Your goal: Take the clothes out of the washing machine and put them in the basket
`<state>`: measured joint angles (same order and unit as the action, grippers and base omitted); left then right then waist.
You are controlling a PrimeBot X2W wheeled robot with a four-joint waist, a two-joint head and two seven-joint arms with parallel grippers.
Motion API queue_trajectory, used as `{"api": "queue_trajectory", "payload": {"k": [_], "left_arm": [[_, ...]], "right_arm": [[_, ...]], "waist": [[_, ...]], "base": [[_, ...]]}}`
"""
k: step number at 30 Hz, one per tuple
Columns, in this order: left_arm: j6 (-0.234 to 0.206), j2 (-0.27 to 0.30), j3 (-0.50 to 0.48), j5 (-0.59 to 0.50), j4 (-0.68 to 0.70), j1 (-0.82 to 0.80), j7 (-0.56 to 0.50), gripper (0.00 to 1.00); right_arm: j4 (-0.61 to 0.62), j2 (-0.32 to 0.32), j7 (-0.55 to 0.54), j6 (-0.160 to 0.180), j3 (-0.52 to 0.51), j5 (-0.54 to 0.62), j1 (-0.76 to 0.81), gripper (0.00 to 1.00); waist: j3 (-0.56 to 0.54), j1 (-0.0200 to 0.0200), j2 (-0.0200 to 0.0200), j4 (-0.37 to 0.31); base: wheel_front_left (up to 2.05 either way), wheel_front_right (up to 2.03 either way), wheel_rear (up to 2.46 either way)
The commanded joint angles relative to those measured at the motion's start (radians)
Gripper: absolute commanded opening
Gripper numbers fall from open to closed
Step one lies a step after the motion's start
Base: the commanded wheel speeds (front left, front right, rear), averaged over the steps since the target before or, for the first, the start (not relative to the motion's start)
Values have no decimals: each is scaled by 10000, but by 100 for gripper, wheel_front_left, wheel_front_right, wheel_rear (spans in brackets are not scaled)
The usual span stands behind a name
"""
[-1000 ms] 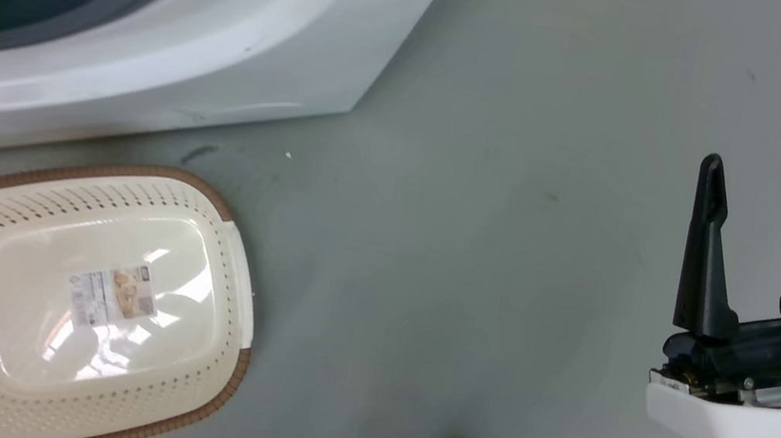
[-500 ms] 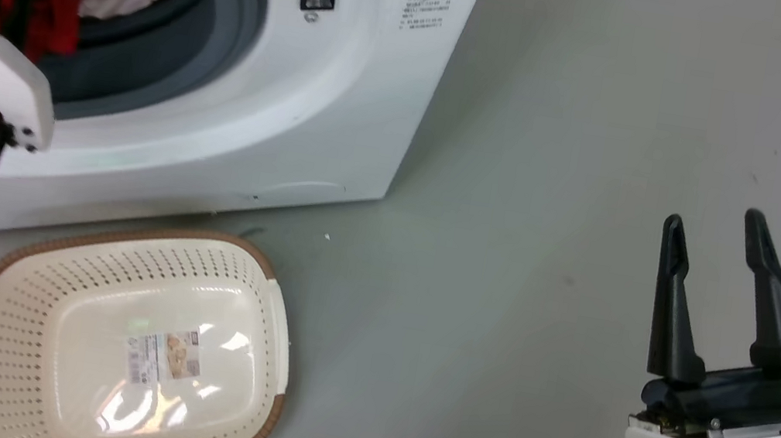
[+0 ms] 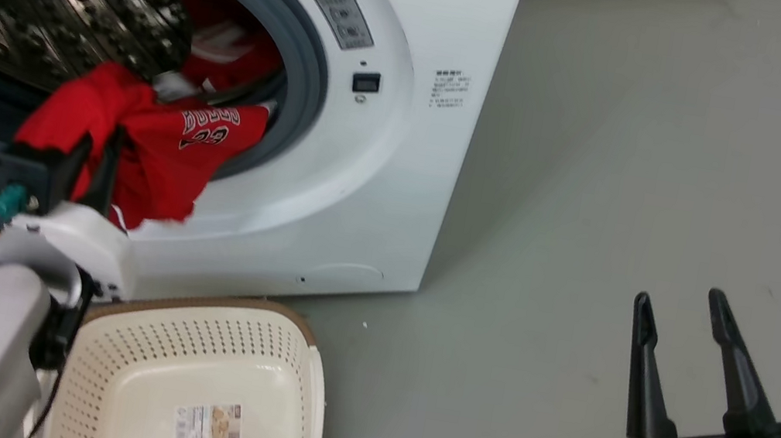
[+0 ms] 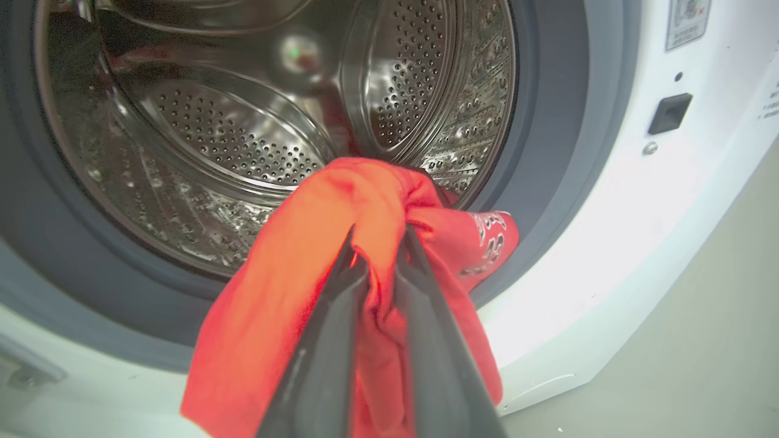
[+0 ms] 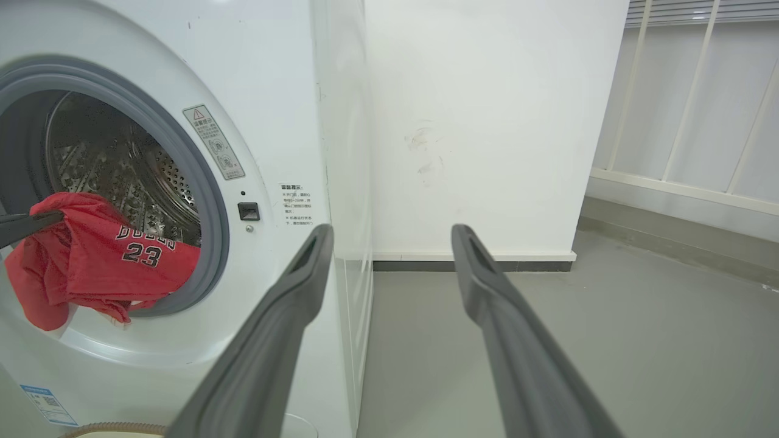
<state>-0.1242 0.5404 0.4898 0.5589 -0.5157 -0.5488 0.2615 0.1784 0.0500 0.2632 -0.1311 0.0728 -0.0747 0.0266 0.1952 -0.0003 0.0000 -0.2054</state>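
Left gripper (image 4: 378,234) clamps a red jersey (image 3: 167,144) hanging from the washer (image 3: 382,171) mouth; basket (image 3: 183,343) sits on the floor (image 3: 596,205) nearby; right gripper (image 3: 680,296) holds its fingers (image 3: 646,385) spread, empty

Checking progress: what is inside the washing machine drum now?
A red jersey hangs over the seal, clamped by the left end effector; more red-and-white clothes lie deeper. Anything beneath is hidden.

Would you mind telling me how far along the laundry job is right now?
Done: nothing; the basket holds no clothes. In hand: the left hand is shut on the red jersey, which hangs partly out over the seal of the washing machine. Left: dropping it in the basket, then fetching more red fabric deeper in the drum. The right hand is open and holds nothing.
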Motion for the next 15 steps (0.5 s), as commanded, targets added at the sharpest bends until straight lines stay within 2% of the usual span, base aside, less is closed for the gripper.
{"api": "queue_trajectory", "payload": {"k": [1, 9, 15], "left_arm": [[-103, -79, -96, -76, 278, 341, 51, 0], [-502, -387, -287, -331, 1840, 2331, 51, 0], [-711, -375, -247, -408, 2699, 3414, 52, 0]], "right_arm": [[-58, 7, 24, 7, -17, 76, 208, 100], [-225, 6, 24, 7, -76, 159, 885, 100], [-274, 4, 24, 7, -141, 153, 1152, 100]], "waist": [[-506, 3, 0, 261], [-1499, 3, 0, 582], [-1860, 3, 0, 783]], "base": [[0, 0, 0], [0, 0, 0], [0, 0, 0]]}}
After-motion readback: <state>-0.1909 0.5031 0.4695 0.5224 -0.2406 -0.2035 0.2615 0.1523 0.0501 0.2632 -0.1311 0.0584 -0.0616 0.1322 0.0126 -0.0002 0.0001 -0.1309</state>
